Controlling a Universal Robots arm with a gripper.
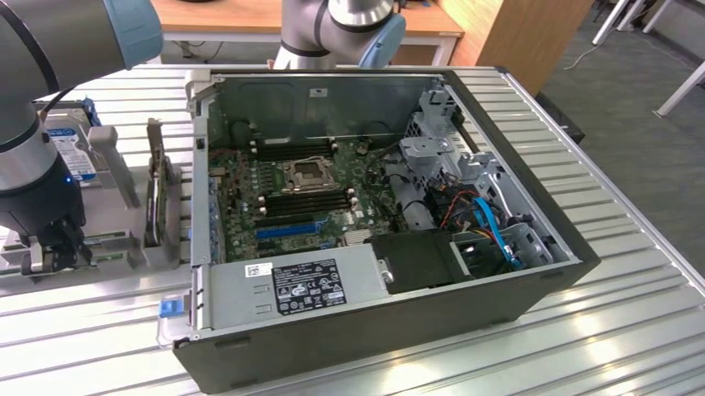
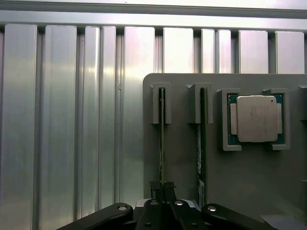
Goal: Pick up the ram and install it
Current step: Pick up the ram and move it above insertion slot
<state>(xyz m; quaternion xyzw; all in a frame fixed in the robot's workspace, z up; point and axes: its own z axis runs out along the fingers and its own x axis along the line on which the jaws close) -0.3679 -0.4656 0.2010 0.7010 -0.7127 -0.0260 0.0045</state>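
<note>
Ribbed metal surface (image 2: 57, 120) carried a grey holder (image 2: 184, 158) where the ram (image 2: 162, 129) stood edge-on in a slot beside a second stick (image 2: 201, 143), its chips hidden. Jaws, largely cut off, were clenched on the middle of it. Writing on the processor (image 2: 257, 118) and the power supply label (image 1: 309, 285) was too small to read.

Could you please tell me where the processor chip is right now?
The processor chip lies in a pocket of the grey holder, beside a ram stick standing in its slot; the holder sits at the exterior view's left of the computer case.
</note>
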